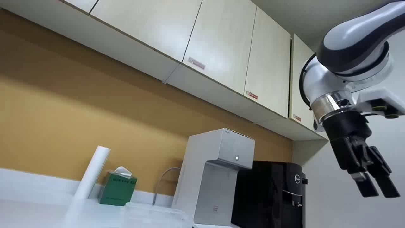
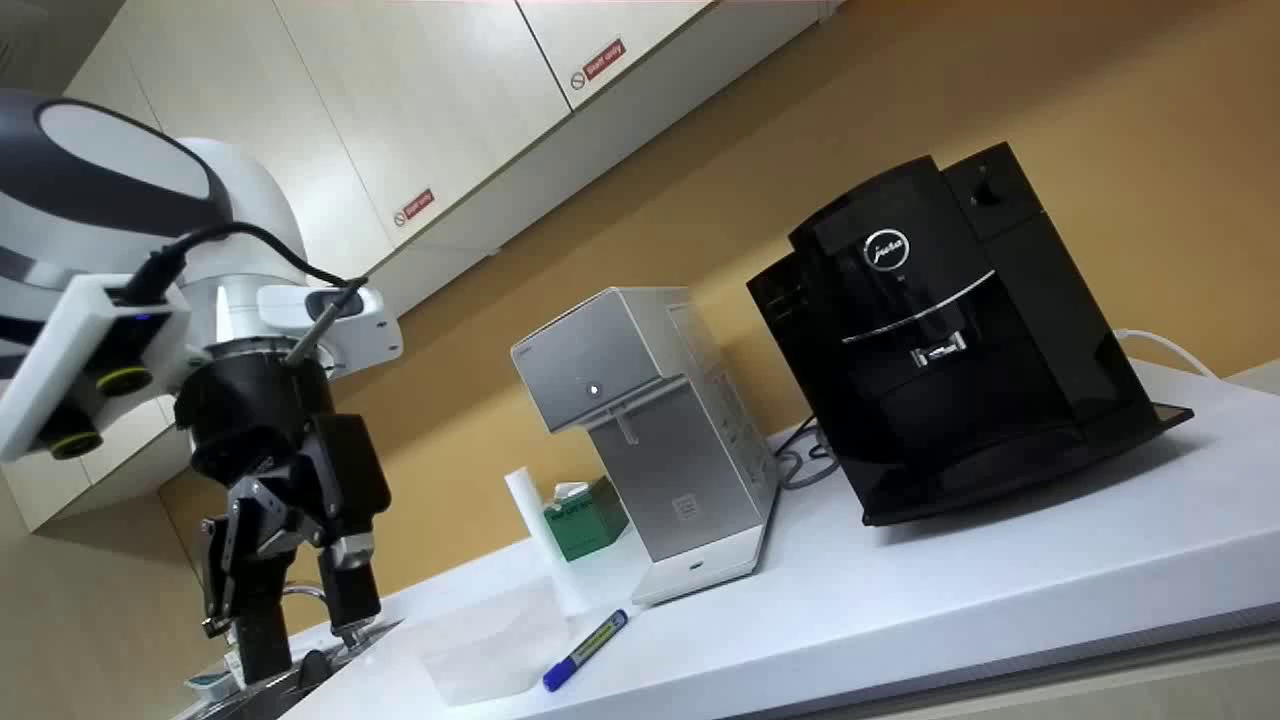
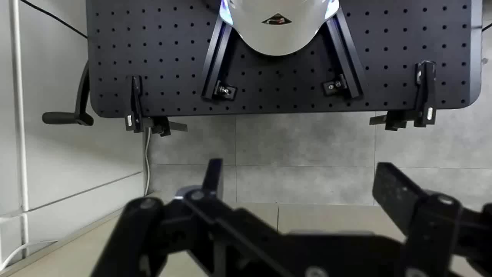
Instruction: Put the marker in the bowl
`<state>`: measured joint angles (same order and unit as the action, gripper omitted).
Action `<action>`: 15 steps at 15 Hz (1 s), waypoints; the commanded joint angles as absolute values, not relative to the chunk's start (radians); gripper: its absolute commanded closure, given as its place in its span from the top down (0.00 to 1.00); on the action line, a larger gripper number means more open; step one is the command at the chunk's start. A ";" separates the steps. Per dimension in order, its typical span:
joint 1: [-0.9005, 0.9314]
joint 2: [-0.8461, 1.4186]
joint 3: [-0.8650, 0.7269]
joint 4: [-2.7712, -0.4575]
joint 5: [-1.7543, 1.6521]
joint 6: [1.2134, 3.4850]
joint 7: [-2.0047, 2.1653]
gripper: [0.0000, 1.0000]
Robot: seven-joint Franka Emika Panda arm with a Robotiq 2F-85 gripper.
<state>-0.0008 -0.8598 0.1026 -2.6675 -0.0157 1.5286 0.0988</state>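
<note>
Plainly, the black two-fingered gripper [image 2: 308,640], at the left in an exterior view, has its fingers spread wide with nothing between them. Near that frame's lower centre, the slim blue marker with a yellowish label [image 2: 586,650] lies slantwise on the smooth white countertop [image 2: 830,585], just beside the translucent plastic tub [image 2: 490,645], presumably the bowl; whether they touch I cannot tell. Best set the fingers across the barrel, descend slowly, pinch mid-length and avoid nudging the tub.

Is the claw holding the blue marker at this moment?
No, in an exterior view the marker lies on the white counter, and the open claw is apart from it.
</note>
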 commanded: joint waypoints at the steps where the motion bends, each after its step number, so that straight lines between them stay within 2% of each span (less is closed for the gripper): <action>1: 0.010 -0.858 0.094 -2.665 -0.020 1.526 0.105 1.00; 10: 0.010 -0.858 0.094 -2.665 -0.020 1.526 0.105 1.00; 15: -0.006 -0.753 0.182 -2.605 0.086 1.644 0.317 1.00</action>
